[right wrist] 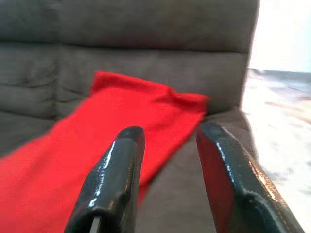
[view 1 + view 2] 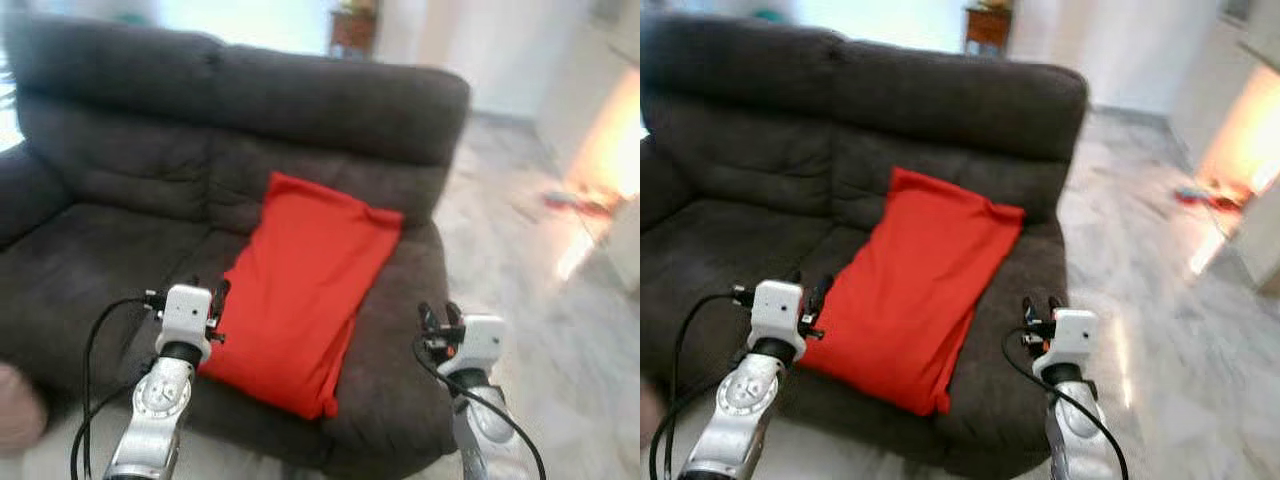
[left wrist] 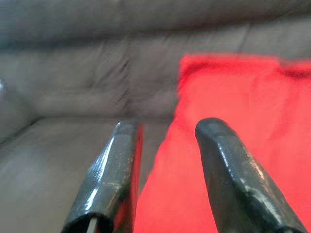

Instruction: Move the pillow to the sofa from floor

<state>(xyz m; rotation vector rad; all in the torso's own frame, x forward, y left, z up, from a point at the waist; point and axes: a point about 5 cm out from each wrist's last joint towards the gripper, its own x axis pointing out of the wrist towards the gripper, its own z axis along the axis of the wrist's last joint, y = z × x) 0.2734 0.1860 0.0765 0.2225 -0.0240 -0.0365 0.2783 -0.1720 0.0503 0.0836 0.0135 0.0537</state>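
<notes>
Pillow, red, lies on the right-hand seat of the sofa, its top edge propped against the backrest and its lower corner reaching the front lip of the cushion; it leans at a slant, which suggests it was laid down rather than squared up. It rests wholly on the sofa and nothing grips it, so the task reads as essentially done. Left gripper hovers just beside the pillow's lower left edge, jaws parted with a clear gap and nothing between them. Right gripper stands over the sofa's right front corner, apart from the pillow, jaws likewise spread and empty. Both arms are raised level in front of the seat, a posture consistent with release. Around: pale marble floor to the right, strongly sunlit; small coloured items lying on it well away; a wooden stand behind the backrest. A blurred pinkish shape sits at the lower left; cannot be identified. Nothing obstructs either arm.
</notes>
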